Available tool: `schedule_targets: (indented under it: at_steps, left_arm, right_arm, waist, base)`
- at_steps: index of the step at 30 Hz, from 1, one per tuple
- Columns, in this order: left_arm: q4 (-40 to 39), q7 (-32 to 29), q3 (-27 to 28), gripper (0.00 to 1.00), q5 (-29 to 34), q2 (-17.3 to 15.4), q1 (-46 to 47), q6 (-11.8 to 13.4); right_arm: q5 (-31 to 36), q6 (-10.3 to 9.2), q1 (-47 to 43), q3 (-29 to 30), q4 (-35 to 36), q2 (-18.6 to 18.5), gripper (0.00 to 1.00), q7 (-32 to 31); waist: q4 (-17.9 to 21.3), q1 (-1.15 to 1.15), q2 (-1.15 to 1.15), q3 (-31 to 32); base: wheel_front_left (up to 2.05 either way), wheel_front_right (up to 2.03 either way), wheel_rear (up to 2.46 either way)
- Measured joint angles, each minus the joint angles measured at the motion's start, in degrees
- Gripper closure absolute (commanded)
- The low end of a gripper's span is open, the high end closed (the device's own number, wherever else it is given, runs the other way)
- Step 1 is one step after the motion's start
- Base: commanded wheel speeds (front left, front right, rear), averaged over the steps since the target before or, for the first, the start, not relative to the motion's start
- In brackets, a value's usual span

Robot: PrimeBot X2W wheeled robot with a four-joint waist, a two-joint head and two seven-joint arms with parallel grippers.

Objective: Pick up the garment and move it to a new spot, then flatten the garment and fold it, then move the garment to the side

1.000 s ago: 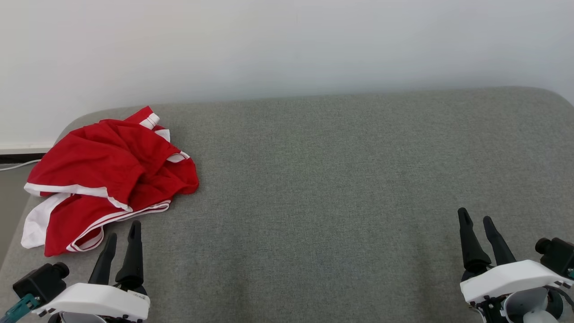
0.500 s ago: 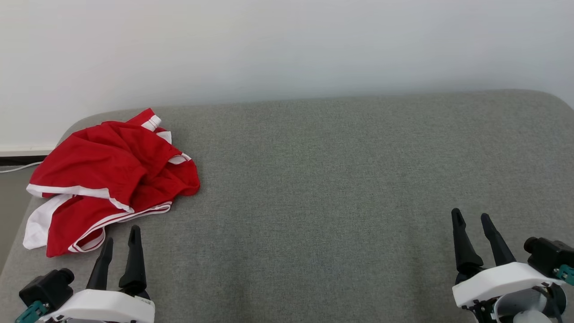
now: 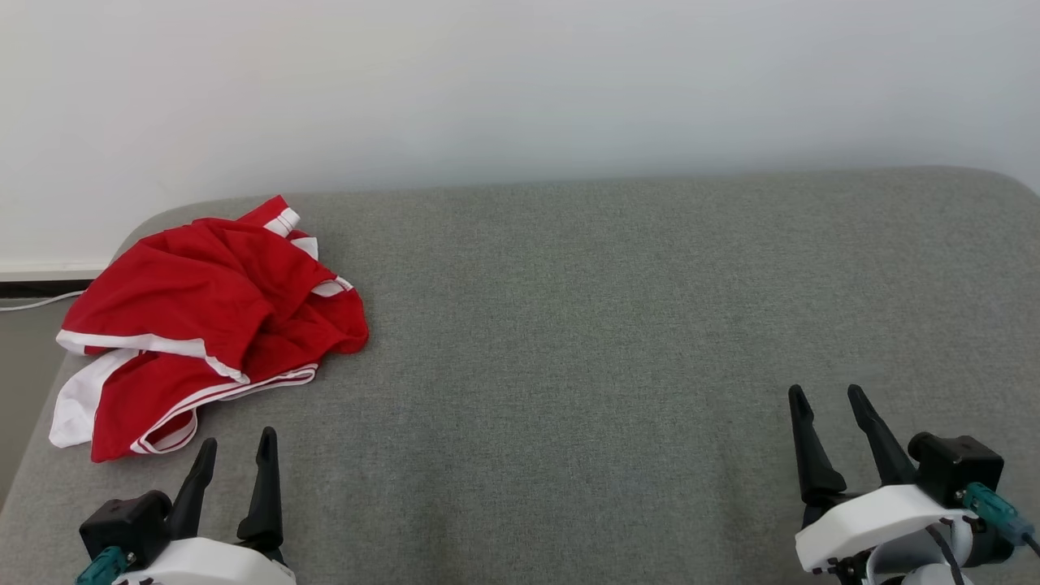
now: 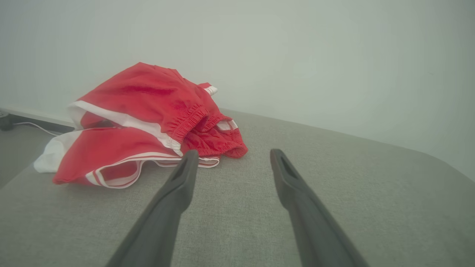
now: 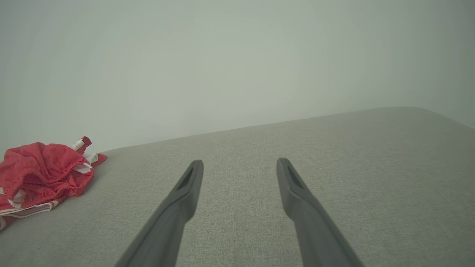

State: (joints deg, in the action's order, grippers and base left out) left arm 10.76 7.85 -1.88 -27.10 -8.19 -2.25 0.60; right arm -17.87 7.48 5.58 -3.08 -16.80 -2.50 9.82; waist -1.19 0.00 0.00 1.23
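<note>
While red garment (image 3: 187,309) lies crumpled at left corner of cushion (image 3: 609,325) | left jaws spread | right jaws spread | wall (image 3: 520,81) behind

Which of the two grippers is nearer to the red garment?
The left gripper, just short of the red garment and not touching it; the right gripper stands far off at the opposite side of the grey surface.

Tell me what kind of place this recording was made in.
Likely an indoor room, perhaps a lab or bedroom mock-up: a grey fabric-covered padded surface stands against a plain white wall, crumpled red shorts with white trim lie on it, and a cable runs along the floor.
</note>
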Motion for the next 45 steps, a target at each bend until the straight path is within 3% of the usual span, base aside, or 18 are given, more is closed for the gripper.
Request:
schedule_targets:
  at_steps: [13, 25, 45]
  left_arm:
    - [0.6, 1.0, -1.5, 0.00, 7.5, -1.4, 0.0, 0.5]
    - [1.3, 1.8, -1.7, 0.00, 11.5, -1.4, 0.0, 0.8]
    - [4.7, 3.3, -1.7, 0.00, 10.8, -1.5, 0.1, 1.0]
  right_arm:
    - [8.5, 0.01, 0.0, -1.6, -1.1, -0.1, 0.00, 2.3]
    - [9.9, 0.01, -0.2, -2.2, -2.0, -0.1, 0.00, 4.2]
    - [10.7, 0.01, -0.3, -1.6, -2.4, 0.0, 0.00, 4.4]
  waist:
    - [0.0, 0.00, 0.00, 0.2]
    - [-0.1, 0.00, 0.00, 0.4]
    - [-0.1, 0.00, 0.00, 0.3]
  base:
    - [0.00, 0.00, 0.00]
    - [0.00, 0.00, 0.00]
    - [0.00, 0.00, 0.00]
